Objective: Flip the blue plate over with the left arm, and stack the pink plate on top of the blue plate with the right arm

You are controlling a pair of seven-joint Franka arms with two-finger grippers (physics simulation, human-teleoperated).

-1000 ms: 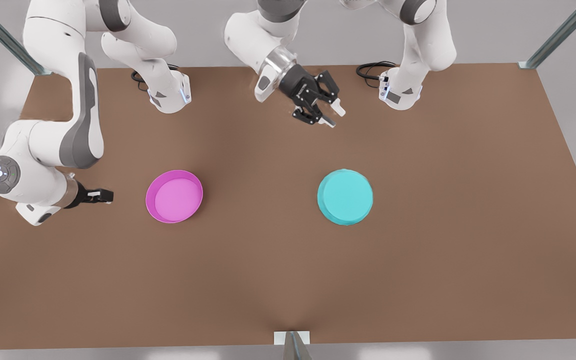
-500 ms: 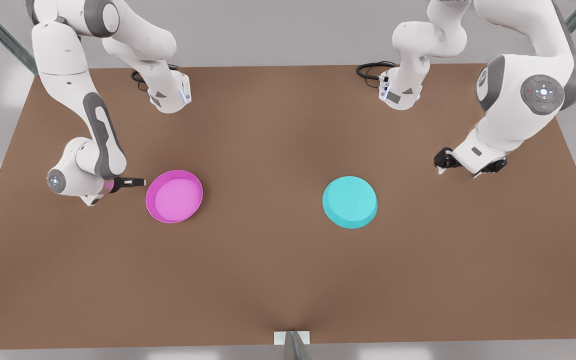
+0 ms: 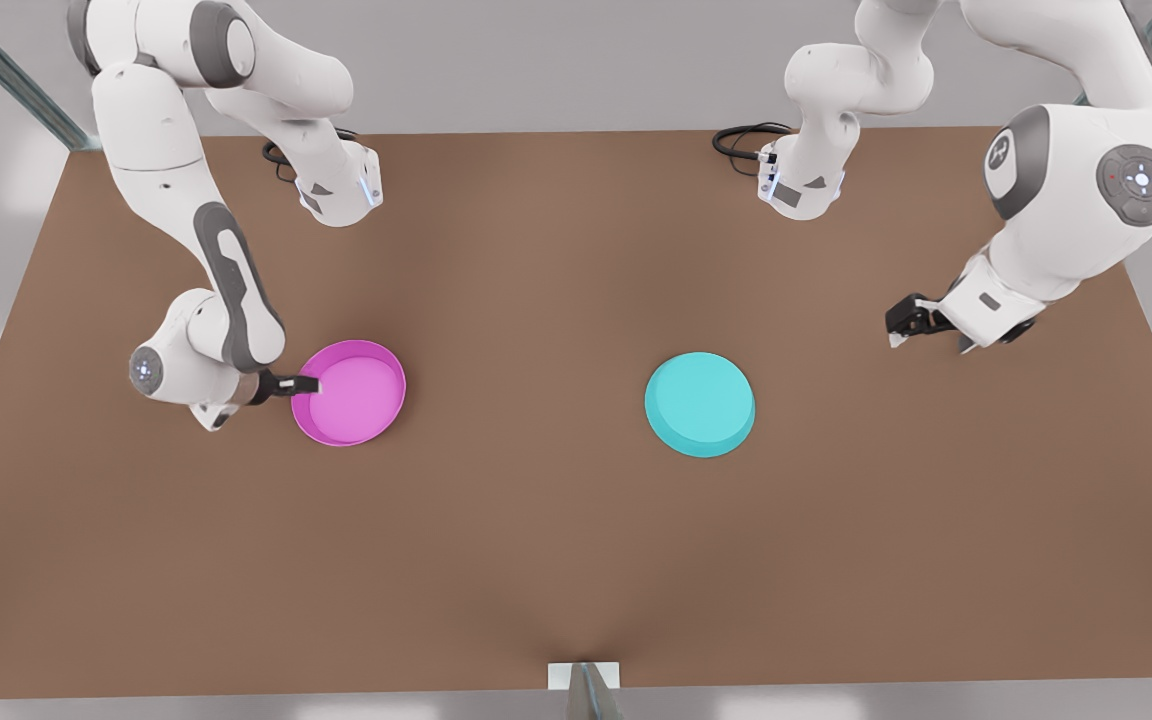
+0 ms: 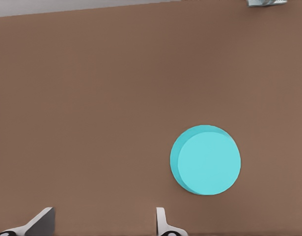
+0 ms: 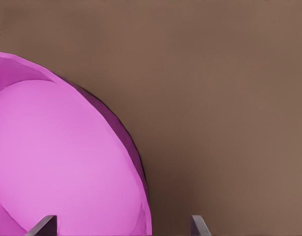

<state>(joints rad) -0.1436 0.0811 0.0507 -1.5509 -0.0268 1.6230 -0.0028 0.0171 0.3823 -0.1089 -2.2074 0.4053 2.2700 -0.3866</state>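
On the brown desk (image 3: 556, 540) the pink plate (image 3: 351, 392) lies rim-up at the front view's left, the right gripper (image 3: 304, 385) spread wide over its rim. Well apart, the blue plate (image 3: 700, 404) rests base-up (nothing between them); the left gripper (image 3: 902, 327) hovers open farther right.

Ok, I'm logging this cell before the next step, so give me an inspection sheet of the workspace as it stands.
Surface: brown table, flat, bare apart from the two plates.
Blue plate: lies flat side up, rim down, toward the front view's right; nothing touches it.
Pink plate: open side up, toward the front view's left.
Clutter: nothing seen.
Right gripper: low at the pink plate's rim on the front view's left, jaws open, not closed on it.
Left gripper: off to the front view's right, away from the blue plate, jaws open, empty.
Cables: black cable coiled by one arm base, another behind the other base.
Surroundings: metal frame posts at the far corners, grey wall.
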